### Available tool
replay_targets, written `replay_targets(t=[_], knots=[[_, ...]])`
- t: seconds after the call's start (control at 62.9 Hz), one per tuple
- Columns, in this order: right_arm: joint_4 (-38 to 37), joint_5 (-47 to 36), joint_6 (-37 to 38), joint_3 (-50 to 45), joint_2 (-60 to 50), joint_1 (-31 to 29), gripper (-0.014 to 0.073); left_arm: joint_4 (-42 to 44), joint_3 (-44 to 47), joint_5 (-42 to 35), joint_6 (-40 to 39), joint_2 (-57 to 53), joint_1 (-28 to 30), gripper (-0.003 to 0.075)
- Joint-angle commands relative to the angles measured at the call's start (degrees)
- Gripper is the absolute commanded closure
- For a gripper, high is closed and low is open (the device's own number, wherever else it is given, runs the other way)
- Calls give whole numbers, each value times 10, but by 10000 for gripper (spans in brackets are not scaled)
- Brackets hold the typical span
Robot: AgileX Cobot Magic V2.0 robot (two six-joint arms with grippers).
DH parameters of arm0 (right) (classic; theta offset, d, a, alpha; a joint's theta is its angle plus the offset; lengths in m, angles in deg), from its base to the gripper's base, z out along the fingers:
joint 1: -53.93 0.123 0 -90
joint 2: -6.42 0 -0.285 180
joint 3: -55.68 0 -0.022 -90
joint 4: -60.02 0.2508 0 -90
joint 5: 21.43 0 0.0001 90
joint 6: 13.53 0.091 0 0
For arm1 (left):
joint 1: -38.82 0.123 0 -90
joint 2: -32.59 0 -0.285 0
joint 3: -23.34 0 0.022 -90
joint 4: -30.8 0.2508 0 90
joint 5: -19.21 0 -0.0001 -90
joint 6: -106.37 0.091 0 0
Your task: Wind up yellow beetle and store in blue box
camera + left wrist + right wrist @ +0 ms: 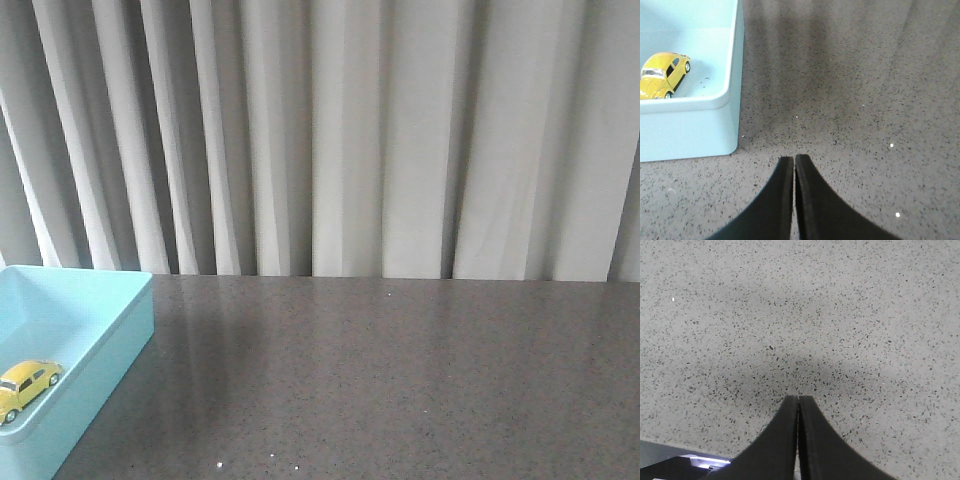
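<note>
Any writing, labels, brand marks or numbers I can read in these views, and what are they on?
None in any view.
The yellow beetle shows no plate, badge or lettering that can be made out.
The blue box has plain walls and rim, no label.
The table is speckled stone only.
The left gripper and right gripper show plain black fingers, no markings.

the glossy yellow beetle sits upright on its wheels inside the blue box. the box is pale turquoise, low-walled, round-cornered.
</note>
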Motion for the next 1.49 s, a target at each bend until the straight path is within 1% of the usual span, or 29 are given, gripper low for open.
replay_targets(t=[0.0,0.032,0.207,0.334,0.493,0.604,1.478], knots=[[0,-27,0,13,-2,1,601,-2,53,-68,-3,-89,-3,725],[0,-27,0,13,-2,1,601,-2,80,-79,-3,-134,-3,725],[0,-27,0,13,-2,1,601,-2,186,-133,-3,-291,-3,725],[0,-27,0,13,-2,1,601,-2,233,-169,-3,-356,-3,725],[0,-27,0,13,-2,1,601,-1,235,-160,9,-392,-3,725],[0,-27,0,13,-2,1,601,-1,235,-160,32,-391,-3,725],[-1,-27,0,13,-2,1,601,-3,233,-160,32,-390,-3,725]])
